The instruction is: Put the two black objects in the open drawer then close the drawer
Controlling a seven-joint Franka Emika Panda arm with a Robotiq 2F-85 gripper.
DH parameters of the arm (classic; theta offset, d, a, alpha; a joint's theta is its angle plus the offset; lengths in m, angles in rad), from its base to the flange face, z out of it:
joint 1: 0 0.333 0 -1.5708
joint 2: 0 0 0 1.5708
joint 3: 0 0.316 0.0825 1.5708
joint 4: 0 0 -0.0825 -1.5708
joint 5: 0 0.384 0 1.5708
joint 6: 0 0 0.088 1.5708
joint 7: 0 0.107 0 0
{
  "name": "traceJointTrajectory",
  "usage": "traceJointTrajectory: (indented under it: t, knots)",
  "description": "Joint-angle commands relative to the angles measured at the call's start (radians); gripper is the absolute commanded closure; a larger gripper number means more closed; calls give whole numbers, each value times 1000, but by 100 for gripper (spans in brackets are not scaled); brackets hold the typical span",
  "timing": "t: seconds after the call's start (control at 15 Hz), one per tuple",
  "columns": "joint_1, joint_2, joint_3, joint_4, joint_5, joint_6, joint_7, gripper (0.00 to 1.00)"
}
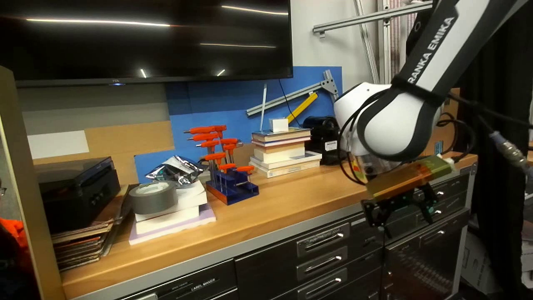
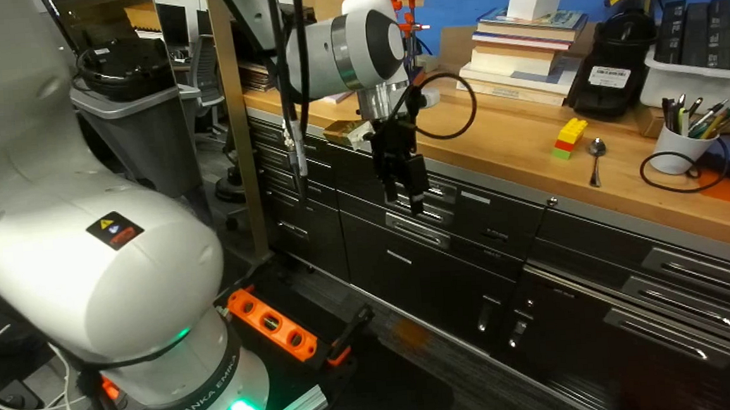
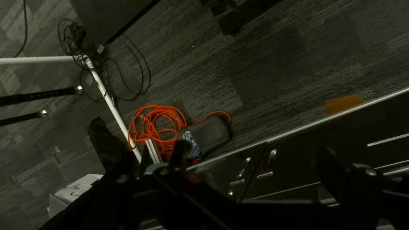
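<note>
My gripper (image 1: 409, 227) hangs in front of the dark cabinet (image 1: 266, 271), below the counter's edge. Its fingers are spread with nothing between them. It shows in the other exterior view as well (image 2: 406, 202), pointing down. In the wrist view the open fingers (image 3: 252, 156) stand wide apart over the floor and the cabinet fronts (image 3: 297, 156). The visible drawer fronts (image 2: 505, 222) all look shut and no open drawer shows. I cannot tell which front is the task's drawer. I cannot identify the two black objects in any view.
On the wooden counter (image 1: 291, 204) stand grey tape (image 1: 153, 200), orange hex keys (image 1: 214, 158), stacked books (image 1: 283, 154), toy bricks (image 2: 570, 136), a spoon (image 2: 595, 159) and a pen cup (image 2: 678, 151). An orange cable (image 3: 156, 124) lies on the floor.
</note>
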Motion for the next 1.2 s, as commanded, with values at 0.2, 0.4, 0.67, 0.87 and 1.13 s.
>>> traceJointTrajectory:
  t: [0.2,0.4,0.67,0.87,1.13]
  knots:
    - [-169,-406,28,-69,63,-177,-483,0]
    - [-194,-560,0,-40,149,-308,-706,0]
    - [-230,-703,-27,-21,229,-410,-878,0]
    - [-241,-753,-36,-26,254,-442,-933,0]
    - [-245,-784,-44,-39,264,-448,-966,0]
